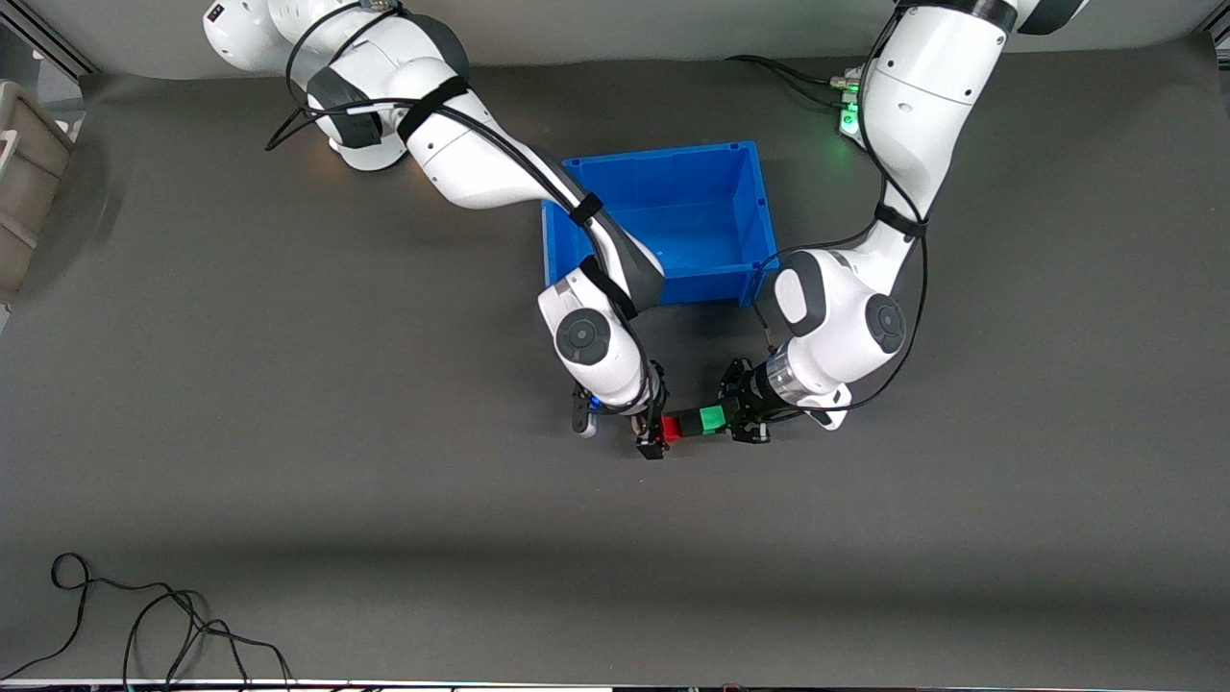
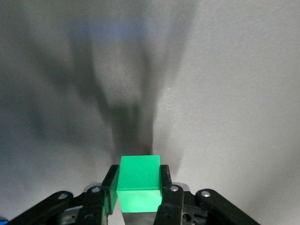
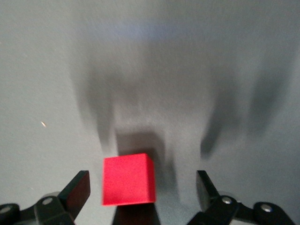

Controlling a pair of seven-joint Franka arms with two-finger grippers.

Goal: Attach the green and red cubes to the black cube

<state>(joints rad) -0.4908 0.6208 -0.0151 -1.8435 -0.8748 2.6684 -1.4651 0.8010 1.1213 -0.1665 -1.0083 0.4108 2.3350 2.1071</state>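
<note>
The red cube (image 1: 671,429), the black cube (image 1: 690,423) and the green cube (image 1: 712,419) form one touching row, black in the middle, low over the table nearer the front camera than the blue bin. My left gripper (image 1: 738,417) is shut on the green cube (image 2: 138,178), one finger (image 2: 165,185) pressed on each side. My right gripper (image 1: 654,437) is open at the red end of the row. In the right wrist view the red cube (image 3: 128,179) sits between my spread fingers (image 3: 77,190), touching neither. My left gripper (image 2: 138,182) and right gripper (image 3: 142,192) face each other.
An open blue bin (image 1: 653,159) stands close by, farther from the front camera than the cubes. A loose black cable (image 1: 144,615) lies near the front edge at the right arm's end. A beige container (image 1: 24,183) stands at that end's edge.
</note>
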